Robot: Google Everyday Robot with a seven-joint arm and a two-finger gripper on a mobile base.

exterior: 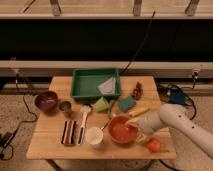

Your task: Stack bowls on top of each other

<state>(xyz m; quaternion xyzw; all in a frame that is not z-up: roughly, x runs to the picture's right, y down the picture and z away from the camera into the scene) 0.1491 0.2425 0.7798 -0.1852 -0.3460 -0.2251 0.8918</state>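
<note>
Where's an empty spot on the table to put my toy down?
The best bare wood is the front left corner of the table, below the maroon bowl and left of the utensils. A smaller strip lies left of the green tray. The middle is crowded, and the gripper is at the orange bowl.

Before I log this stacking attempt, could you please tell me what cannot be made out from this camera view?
Camera view: the hand is at the orange-red bowl's right rim; the arm hides their contact.
The arm runs off the right edge; the base is cut off.
The small brown thing right of the green tray is too small to identify.
</note>
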